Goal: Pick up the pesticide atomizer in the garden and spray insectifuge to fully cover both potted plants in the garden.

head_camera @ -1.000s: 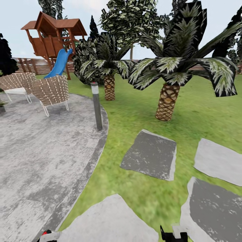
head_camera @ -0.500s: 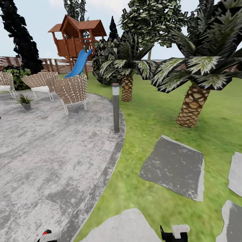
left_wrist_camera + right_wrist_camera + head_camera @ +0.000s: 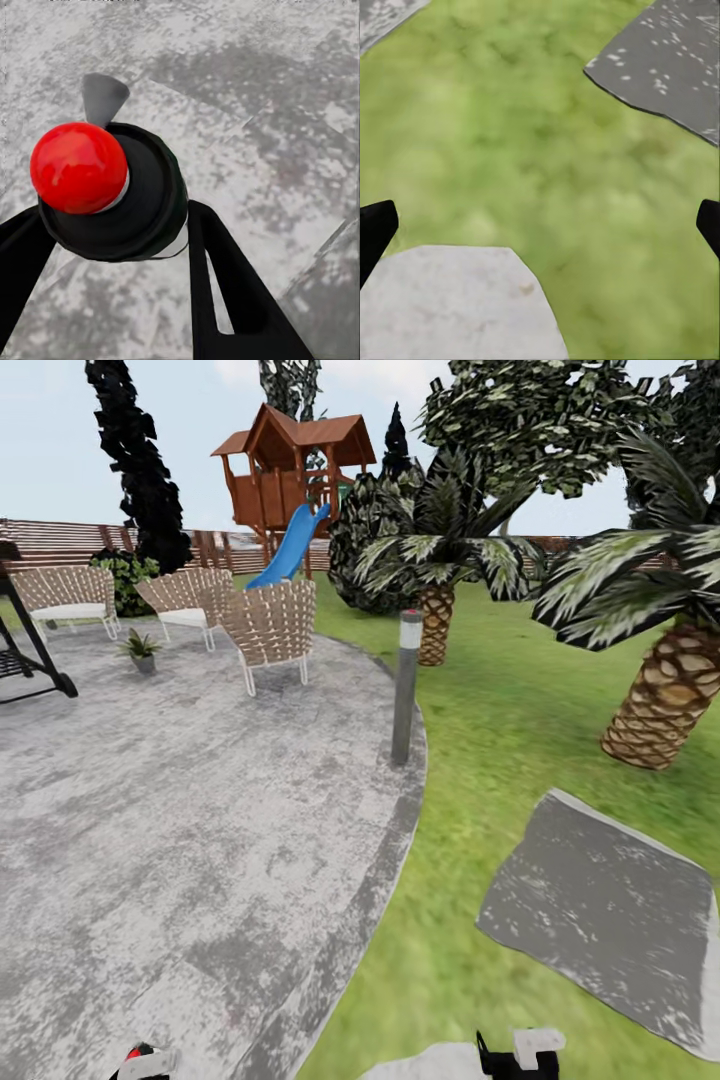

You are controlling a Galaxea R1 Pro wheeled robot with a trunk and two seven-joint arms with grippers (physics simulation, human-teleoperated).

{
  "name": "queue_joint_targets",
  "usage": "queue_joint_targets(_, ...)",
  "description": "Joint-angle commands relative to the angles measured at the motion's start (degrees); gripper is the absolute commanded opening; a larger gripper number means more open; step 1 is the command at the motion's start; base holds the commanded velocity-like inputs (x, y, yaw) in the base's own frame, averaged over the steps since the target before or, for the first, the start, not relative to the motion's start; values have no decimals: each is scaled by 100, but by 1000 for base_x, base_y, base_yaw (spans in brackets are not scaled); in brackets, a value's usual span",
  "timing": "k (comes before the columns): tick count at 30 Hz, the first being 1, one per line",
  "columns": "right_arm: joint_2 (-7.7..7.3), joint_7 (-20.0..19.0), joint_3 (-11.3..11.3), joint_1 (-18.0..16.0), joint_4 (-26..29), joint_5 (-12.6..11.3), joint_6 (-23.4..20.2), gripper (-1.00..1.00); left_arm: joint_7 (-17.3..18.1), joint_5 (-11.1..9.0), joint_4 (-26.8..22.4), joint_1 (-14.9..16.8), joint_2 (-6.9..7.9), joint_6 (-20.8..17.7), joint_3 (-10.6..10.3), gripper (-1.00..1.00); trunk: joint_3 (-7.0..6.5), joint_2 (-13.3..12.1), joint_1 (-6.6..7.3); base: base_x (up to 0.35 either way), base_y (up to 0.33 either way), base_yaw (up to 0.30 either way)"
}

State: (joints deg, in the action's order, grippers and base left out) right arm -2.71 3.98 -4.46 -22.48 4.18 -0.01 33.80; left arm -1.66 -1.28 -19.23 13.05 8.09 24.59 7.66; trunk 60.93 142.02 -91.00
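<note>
Potted plant (image 3: 140, 650), a small green rosette in a grey pot, sits on the grey stone patio (image 3: 180, 840) far ahead, near the wicker chairs (image 3: 268, 628) and beside the black grill (image 3: 25, 650). A grey bollard lamp (image 3: 405, 685) stands at the patio's edge against the lawn (image 3: 500, 730). The left gripper (image 3: 124, 247) has its jaws clamped on a black can with a red cap (image 3: 79, 166). The right gripper (image 3: 540, 225) hangs over grass, jaws spread wide and empty.
</note>
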Motion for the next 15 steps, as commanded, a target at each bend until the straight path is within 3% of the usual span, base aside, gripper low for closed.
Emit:
queue_joint_targets(1, -2, 42, -47, -2, -1, 1, 13, 100, -10, -12, 7, 5, 0, 19, -5, -100, 5, 2, -2, 288, 184, 278)
queue_joint_targets(15, -2, 42, -47, -2, -3, 1, 13, 100, -10, -12, 7, 5, 0, 19, -2, -100, 5, 2, -2, 288, 183, 278)
